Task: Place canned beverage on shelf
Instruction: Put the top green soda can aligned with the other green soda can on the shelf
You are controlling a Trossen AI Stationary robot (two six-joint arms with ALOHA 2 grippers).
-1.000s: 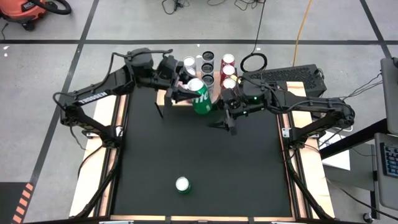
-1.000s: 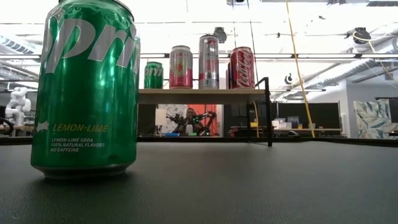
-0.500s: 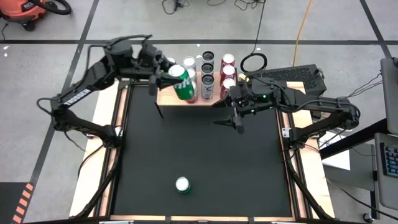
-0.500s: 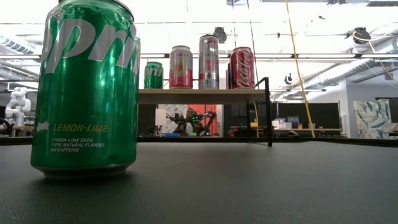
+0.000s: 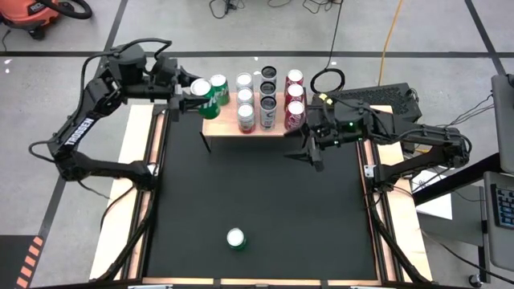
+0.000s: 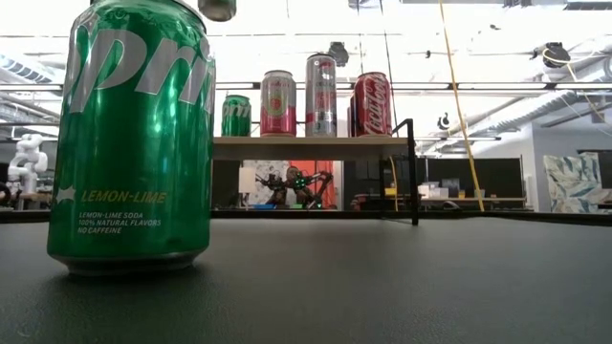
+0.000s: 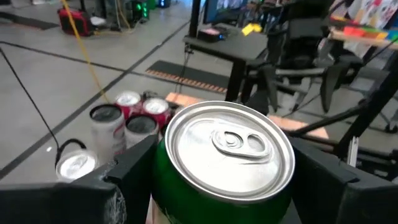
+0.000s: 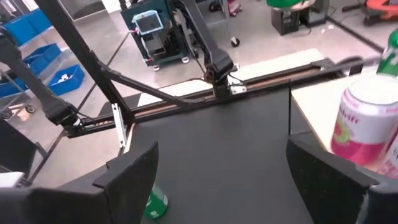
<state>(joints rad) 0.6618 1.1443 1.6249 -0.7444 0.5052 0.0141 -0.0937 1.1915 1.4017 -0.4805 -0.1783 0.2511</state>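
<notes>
From the high view, the left gripper (image 5: 186,90) pinches a green can (image 5: 201,89) by its sides; the can is tipped, its long axis leaning across the table's width with its silver top pointing toward the left arm, and it hangs at the left end of the shelf (image 5: 227,126), overlapping that edge. A second green can (image 5: 218,86) already stands on the shelf just beside it, with further cans in rows toward the right. The left arm is plainly the nearer one to the free spot, which appears to be the bare wood at the shelf's near-left part. The right gripper (image 5: 308,155) waits over the black table (image 5: 257,201) near the shelf's right end, fingers spread and empty. A third green can (image 5: 235,238) stands alone well apart, near the table's front. In the low view that front can (image 6: 136,134) fills the left foreground, the shelf (image 6: 306,141) stands far behind with four cans on top. In the left wrist view the held can (image 7: 227,158) sits between the dark fingers (image 7: 134,177), lid facing the camera. In the right wrist view the open fingers (image 8: 134,174) frame the black table.
</notes>
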